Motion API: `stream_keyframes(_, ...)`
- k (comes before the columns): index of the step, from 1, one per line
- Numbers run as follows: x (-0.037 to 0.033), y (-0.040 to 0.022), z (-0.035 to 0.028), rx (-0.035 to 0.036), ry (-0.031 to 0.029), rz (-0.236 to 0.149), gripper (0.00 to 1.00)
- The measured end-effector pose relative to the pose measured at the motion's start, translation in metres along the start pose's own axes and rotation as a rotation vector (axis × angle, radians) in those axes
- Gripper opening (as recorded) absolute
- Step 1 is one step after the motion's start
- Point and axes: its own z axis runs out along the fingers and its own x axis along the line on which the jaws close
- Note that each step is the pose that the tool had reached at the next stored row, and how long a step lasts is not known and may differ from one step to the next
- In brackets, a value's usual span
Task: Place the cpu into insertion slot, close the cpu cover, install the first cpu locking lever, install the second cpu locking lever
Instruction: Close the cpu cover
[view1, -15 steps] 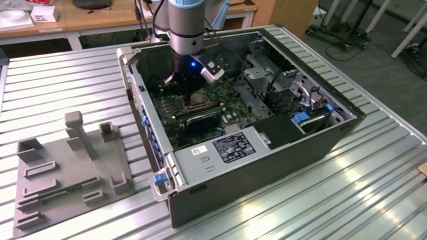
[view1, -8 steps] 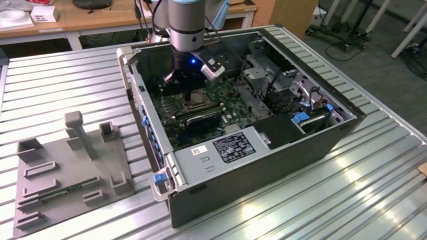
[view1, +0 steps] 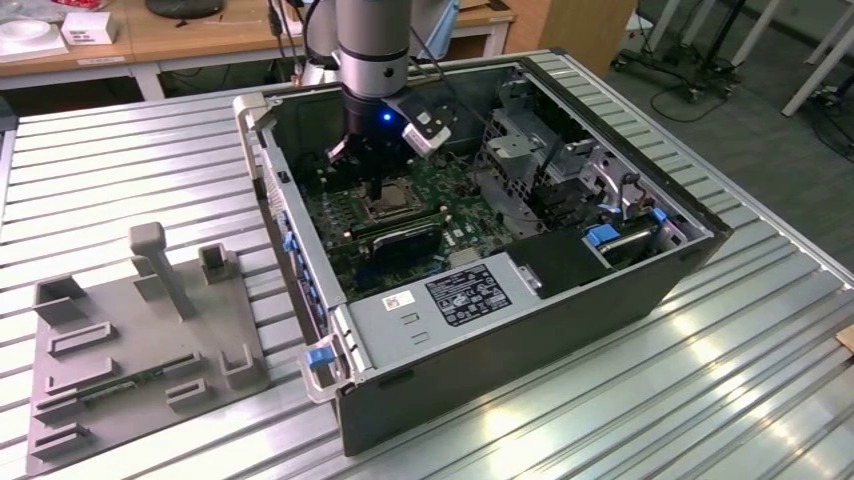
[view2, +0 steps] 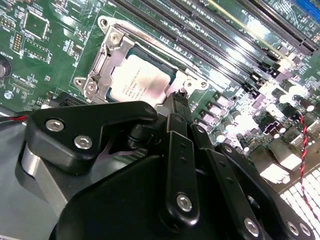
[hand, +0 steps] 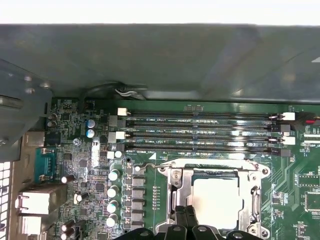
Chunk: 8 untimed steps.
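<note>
The cpu (view2: 137, 82) (hand: 218, 202) lies flat in the insertion slot (view1: 392, 201), dull grey face up. Flat over it lies the cpu cover (view2: 104, 64) (hand: 176, 186), a silvery frame whose window shows the chip. In both wrist views my gripper (view2: 177, 96) (hand: 186, 210) is shut with nothing between its black fingers, its tips just above the socket's edge beside the chip. In the exterior view the gripper (view1: 358, 160) hangs inside the open case, a little behind the socket.
The green motherboard (view1: 441, 245) lies in the open black computer case (view1: 534, 340). Long black memory slots (hand: 200, 134) run beside the socket, capacitors (hand: 113, 190) stand near it. Case walls and drive cages (view1: 534, 150) close in. A grey fixture plate (view1: 134, 350) sits at the exterior view's left.
</note>
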Motion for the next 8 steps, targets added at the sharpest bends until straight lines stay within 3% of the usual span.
stream_keyframes(8, -0.0094, -0.0002, 0.0002, 0.0001, 0.0002, 0.000, 0.10)
